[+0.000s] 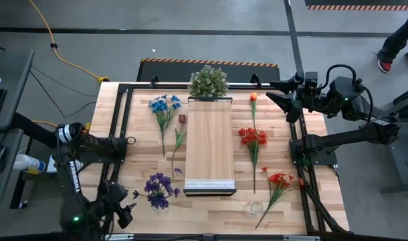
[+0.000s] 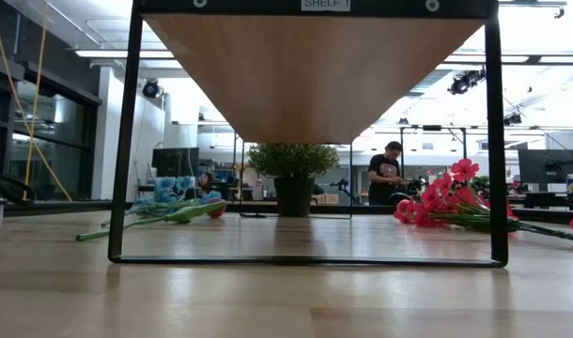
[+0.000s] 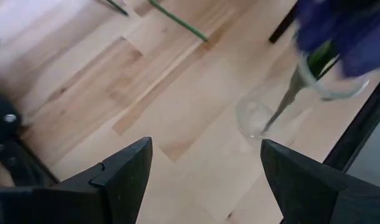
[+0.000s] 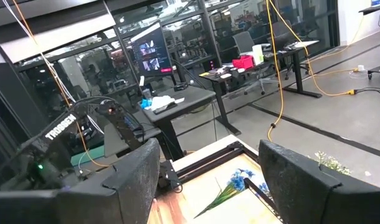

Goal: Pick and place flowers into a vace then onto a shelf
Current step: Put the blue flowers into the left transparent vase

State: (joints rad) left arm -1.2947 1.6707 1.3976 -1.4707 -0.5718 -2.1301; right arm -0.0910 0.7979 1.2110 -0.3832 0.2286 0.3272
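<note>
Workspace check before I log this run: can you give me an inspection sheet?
Surface: wood table, flat.
Job's things: purple flowers already in a glass vase; blue flowers, red flowers and others lie loose; shelf bare.
Clutter: potted plant behind the shelf; second glass vase.
Grippers: left gripper near the purple flowers, jaws open; right gripper at far corner, open.
Cables: yellow cable on floor.
Surroundings: person beyond the table.
</note>
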